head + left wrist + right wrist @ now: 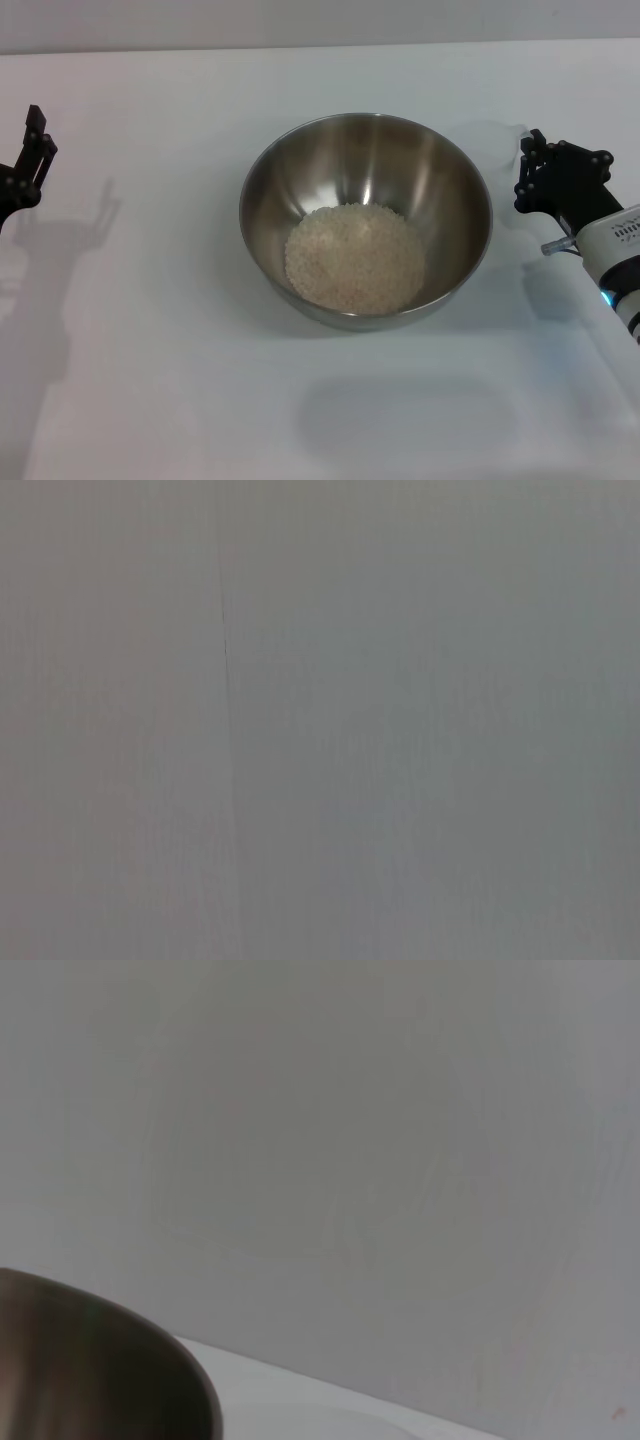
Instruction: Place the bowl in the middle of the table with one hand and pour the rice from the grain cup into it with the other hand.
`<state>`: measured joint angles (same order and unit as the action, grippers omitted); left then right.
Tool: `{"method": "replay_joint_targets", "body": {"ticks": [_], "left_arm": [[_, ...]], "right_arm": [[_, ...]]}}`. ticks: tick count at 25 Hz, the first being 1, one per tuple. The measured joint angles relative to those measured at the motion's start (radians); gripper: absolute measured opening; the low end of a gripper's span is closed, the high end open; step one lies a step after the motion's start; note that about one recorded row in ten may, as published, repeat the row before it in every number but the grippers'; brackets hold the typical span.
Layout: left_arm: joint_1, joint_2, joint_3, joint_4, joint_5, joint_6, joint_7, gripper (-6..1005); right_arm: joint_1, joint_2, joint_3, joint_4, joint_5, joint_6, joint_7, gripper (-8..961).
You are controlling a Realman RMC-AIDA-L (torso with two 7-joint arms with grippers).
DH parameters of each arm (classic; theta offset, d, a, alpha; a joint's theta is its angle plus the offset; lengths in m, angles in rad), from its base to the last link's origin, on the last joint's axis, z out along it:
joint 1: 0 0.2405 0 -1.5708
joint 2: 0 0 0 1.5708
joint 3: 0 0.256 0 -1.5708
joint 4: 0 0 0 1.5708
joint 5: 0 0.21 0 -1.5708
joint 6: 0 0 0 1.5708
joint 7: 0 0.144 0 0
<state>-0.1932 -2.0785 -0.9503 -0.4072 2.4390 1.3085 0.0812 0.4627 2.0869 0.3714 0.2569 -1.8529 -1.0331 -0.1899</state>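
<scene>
right end effector (532, 165) just right of bowl (365, 215) holding rice (355, 255); grip state unclear.

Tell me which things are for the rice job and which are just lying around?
For the job: bowl, rice inside it, table, right gripper beside the bowl, left gripper at the table's left edge. Cup: not clearly visible.
Just lying around: nothing I can see.
</scene>
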Motion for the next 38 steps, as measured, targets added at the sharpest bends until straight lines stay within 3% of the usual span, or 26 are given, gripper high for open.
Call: {"method": "replay_joint_targets", "body": {"ticks": [4, 15, 24, 33, 38], "left_arm": [[0.0, 0.0, 0.0, 0.001, 0.0, 0.0, 0.0, 824], [0.002, 0.0, 0.003, 0.0, 0.0, 0.0, 0.0, 825], [0.003, 0.0, 0.004, -0.002, 0.0, 0.001, 0.0, 824], [0.005, 0.0, 0.004, 0.004, -0.001, 0.0, 0.0, 825], [0.005, 0.0, 0.003, 0.006, -0.005, 0.0, 0.0, 824]], "right_arm": [[0.0, 0.001, -0.001, 0.004, 0.0, 0.002, 0.001, 6], [-0.023, 0.001, -0.005, 0.029, 0.0, -0.009, 0.002, 259], [-0.073, -0.001, -0.016, 0.045, 0.0, -0.059, -0.001, 263], [-0.202, -0.004, 0.002, 0.046, 0.005, -0.292, 0.0, 275], [-0.279, -0.002, 0.077, 0.046, 0.008, -0.468, 0.055, 274]]}}
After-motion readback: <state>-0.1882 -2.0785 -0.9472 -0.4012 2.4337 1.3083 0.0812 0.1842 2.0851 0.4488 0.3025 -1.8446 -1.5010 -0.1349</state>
